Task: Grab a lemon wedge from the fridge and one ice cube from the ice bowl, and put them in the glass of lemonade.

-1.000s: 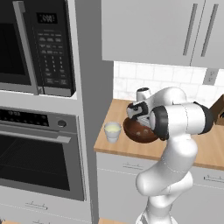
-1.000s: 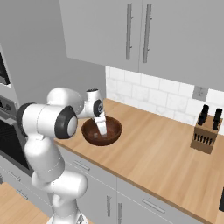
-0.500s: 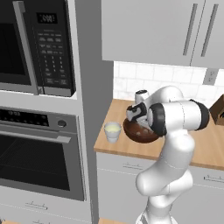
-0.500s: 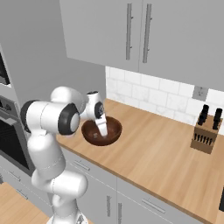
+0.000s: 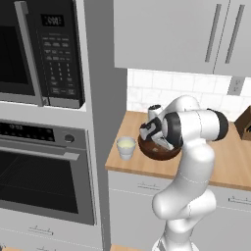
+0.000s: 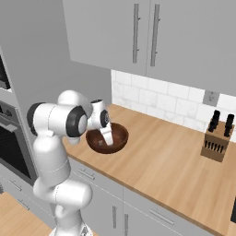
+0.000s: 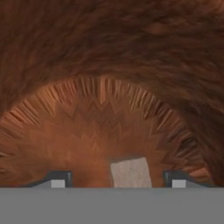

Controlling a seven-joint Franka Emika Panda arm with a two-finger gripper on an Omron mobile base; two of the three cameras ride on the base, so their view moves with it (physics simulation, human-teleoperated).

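The arm bends over the wooden tabletop [image 6: 175, 161] and reaches down into the ice bowl [image 6: 119, 139], a wide dark-brown bowl near the tabletop's front edge. In the right base view the hand [image 6: 108, 139] hangs inside the bowl, its pale fingers pointing at the bottom; in the left base view the hand [image 5: 156, 142] sits low over the same bowl [image 5: 158, 153], half hidden by the arm's big joint. The hand view looks straight at the bowl's rough brown inside [image 7: 109, 87] — the two fingertips [image 7: 57, 179] stand apart at the lower edge, and between them lies a small pale square, the ice cube [image 7: 130, 172], touching neither tip as far as can be seen. So the jaws are apart, with the cube in the gap and not clamped. The glass of lemonade [image 5: 126, 147] stands on the tabletop just to the left of the bowl, close to the grey side panel of the oven column [image 5: 44, 147], with pale yellow liquid showing in it. A knife block [image 6: 215, 144] stands well apart, back by the tiled wall.
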